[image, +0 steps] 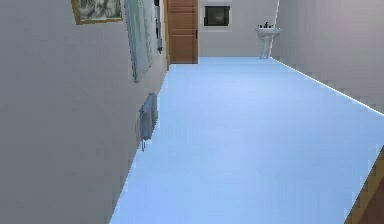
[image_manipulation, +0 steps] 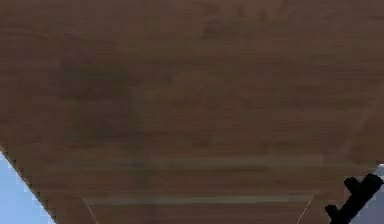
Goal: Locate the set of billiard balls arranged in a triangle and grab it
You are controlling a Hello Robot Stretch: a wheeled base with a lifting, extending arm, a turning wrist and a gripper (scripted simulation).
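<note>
Down in the lower right corner of the arm side view sits a dark forked shape, the gripper [image_manipulation: 358,190], against a brown wooden surface [image_manipulation: 190,90]. I cannot tell whether it has hold of anything. Where the billiard balls lie I cannot tell either. The wood spans the frame, with a sliver of pale blue floor [image_manipulation: 14,190] at lower left. Ahead, that floor [image: 250,130] runs wide and bare up the frame to a wooden door [image: 182,30] and a white sink [image: 265,38]. A grey wall [image: 50,120] lines the left (a radiator [image: 148,117] low on it, a framed picture [image: 98,10] at upper left). A brown edge [image: 372,195] cuts the lower right corner.
</note>
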